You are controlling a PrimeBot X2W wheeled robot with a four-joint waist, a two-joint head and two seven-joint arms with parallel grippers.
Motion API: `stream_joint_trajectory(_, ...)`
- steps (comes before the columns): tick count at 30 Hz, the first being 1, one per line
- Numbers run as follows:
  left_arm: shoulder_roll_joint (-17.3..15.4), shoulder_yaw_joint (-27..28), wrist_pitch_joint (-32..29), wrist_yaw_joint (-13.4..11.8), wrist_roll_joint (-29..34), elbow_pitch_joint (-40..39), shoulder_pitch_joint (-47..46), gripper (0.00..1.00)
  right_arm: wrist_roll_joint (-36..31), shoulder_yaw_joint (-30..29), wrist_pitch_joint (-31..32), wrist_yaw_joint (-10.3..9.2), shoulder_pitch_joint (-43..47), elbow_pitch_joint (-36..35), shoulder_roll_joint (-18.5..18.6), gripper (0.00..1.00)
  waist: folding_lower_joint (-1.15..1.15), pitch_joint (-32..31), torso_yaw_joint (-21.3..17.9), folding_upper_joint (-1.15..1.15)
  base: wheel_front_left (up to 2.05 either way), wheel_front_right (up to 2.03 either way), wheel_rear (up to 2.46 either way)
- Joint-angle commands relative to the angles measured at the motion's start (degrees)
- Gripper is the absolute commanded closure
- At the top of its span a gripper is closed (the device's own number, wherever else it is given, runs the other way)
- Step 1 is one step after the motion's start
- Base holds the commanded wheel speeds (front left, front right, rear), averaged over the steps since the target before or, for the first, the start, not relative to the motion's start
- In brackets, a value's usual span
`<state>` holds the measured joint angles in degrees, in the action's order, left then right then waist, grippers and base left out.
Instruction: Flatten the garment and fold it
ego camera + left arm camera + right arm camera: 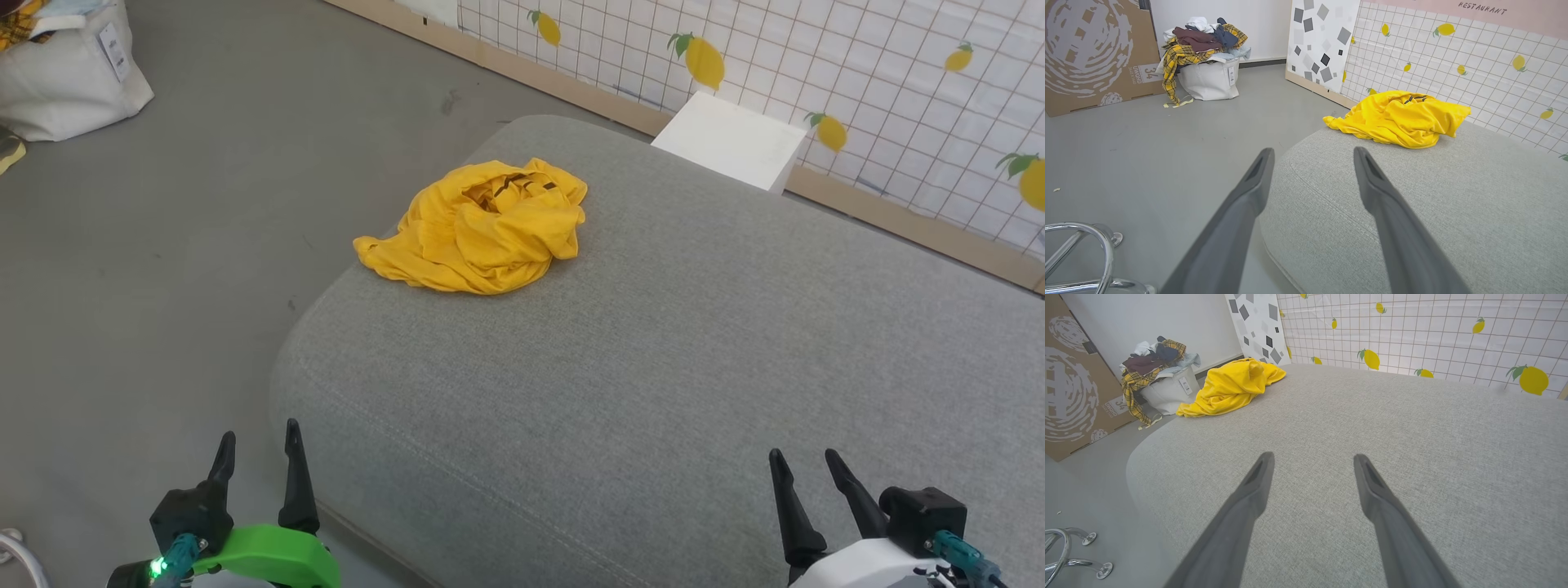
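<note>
The garment [482, 229], a bright yellow T-shirt, lies crumpled in a heap near the far left corner of the grey cushioned surface [653, 367]. A few black lines show in its folds. In the left wrist view the garment [1400, 118] sits ahead and to the right; in the right wrist view the garment [1231, 388] lies far off to the upper left. My left gripper [260, 441] hangs open at the lower left, over the cushion's near left edge. At the lower right my right gripper [804, 461] is open above the cushion. Both are empty and far from the shirt.
A white bag [1208, 77] heaped with clothes stands on the grey floor to the left, beside a cardboard box [1094, 53]. A lemon-print gridded wall [816, 73] runs behind the cushion, with a white block [731, 139] against it. Chrome legs [1081, 257] show at the floor's near left.
</note>
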<state>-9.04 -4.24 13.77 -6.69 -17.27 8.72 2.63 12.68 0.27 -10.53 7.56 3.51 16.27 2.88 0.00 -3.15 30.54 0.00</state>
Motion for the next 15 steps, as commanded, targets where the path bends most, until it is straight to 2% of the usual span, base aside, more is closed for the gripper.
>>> stream_joint_trajectory(1,-0.3,-0.1,0.3,-0.3,-0.8,0.1,0.3,0.00,0.0,-0.1,0.0,-0.08,0.2,-0.3,0.0,0.00,0.00,0.3,0.0,0.00,0.00,0.00,0.00)
stream_joint_trajectory(7,-0.2,-0.5,-0.2,0.9,-2.1,0.1,-3.0,0.00,-0.9,-0.3,0.7,-0.08,-0.5,-1.3,0.0,0.00,0.00,1.8,-0.4,0.00,0.00,0.00,0.00)
stream_joint_trajectory(15,-2.8,0.3,-2.4,5.5,-5.3,4.6,-15.8,0.00,-3.7,-0.3,3.3,-0.08,-2.7,-4.3,0.0,0.00,0.00,6.4,-3.3,0.00,0.00,0.00,0.00)
